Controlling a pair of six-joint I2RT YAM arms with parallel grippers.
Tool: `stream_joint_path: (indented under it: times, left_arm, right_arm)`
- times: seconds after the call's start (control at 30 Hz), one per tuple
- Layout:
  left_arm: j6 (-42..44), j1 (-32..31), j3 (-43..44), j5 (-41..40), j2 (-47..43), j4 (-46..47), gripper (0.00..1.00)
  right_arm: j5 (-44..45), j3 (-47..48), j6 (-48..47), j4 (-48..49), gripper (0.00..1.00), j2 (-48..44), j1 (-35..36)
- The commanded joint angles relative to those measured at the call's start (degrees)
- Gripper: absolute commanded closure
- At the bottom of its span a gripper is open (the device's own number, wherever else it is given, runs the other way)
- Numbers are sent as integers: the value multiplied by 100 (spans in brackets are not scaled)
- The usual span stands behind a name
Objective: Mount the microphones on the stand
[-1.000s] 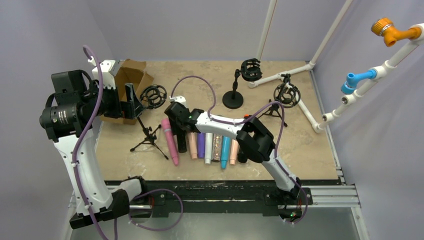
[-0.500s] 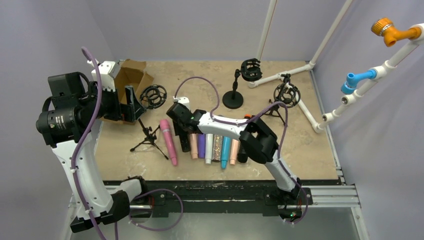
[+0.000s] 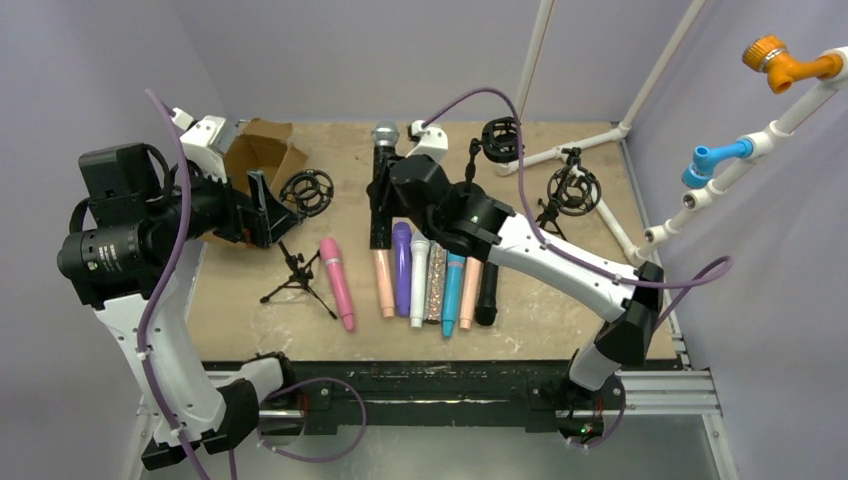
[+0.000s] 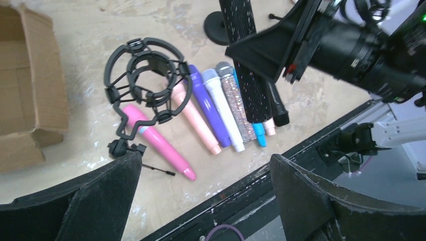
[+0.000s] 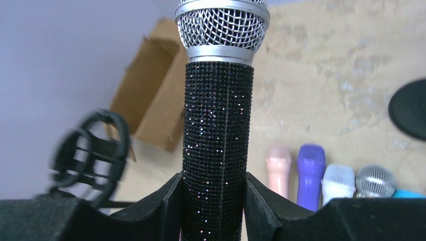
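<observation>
My right gripper (image 3: 388,205) is shut on a black glitter microphone (image 3: 380,195) with a silver grille head and holds it above the table. In the right wrist view the gripper (image 5: 213,201) clamps its body (image 5: 218,125). Several microphones lie in a row: pink (image 3: 338,283), peach (image 3: 384,283), purple (image 3: 402,268), white (image 3: 418,280), silver glitter (image 3: 434,292), teal (image 3: 452,292), a second peach (image 3: 469,290) and black (image 3: 487,292). My left gripper (image 3: 262,205) is open and empty (image 4: 206,196) above a tripod stand's shock mount (image 3: 307,192), which also shows in the left wrist view (image 4: 145,80).
A round-base stand (image 3: 467,198) with a shock mount (image 3: 502,140) stands at the back. Another tripod shock mount (image 3: 573,187) is at the right by a white pipe frame (image 3: 625,225). An open cardboard box (image 3: 265,150) sits at the back left.
My right gripper has lifted the black glitter microphone out of the row and carried it up and toward the back. My left arm has shifted slightly.
</observation>
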Motion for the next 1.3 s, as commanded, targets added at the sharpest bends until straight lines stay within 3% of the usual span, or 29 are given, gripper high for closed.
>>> stream_joint_path:
  times: [0.0, 0.27, 0.63, 0.73, 0.83, 1.03, 1.27]
  left_arm:
    - [-192, -178, 251, 796, -4, -46, 1]
    - [-387, -1105, -31, 1201, -26, 454, 2]
    - [-815, -1151, -405, 1884, -206, 1551, 2]
    - [-908, -1155, -919, 1931, -486, 2030, 16]
    - [-932, -1155, -1120, 1983, -622, 2191, 43]
    - [-542, -1150, -1058, 1768, -572, 1925, 97]
    - [-274, -1155, -1296, 1655, -828, 1806, 100]
  right_arm:
    - [552, 740, -711, 559, 87, -463, -5]
    - [-456, 1266, -2048, 2480, 87, -490, 441]
    - [-896, 1179, -1901, 3525, 88, -308, 1114]
    - [-954, 1108, -1888, 3640, 87, -247, 1170]
    - [-1208, 953, -1876, 3723, 83, -276, 1170]
    - [-3145, 1615, -1169, 2646, 61, 19, 454]
    - [-4063, 2287, -1496, 1508, 48, 103, 35]
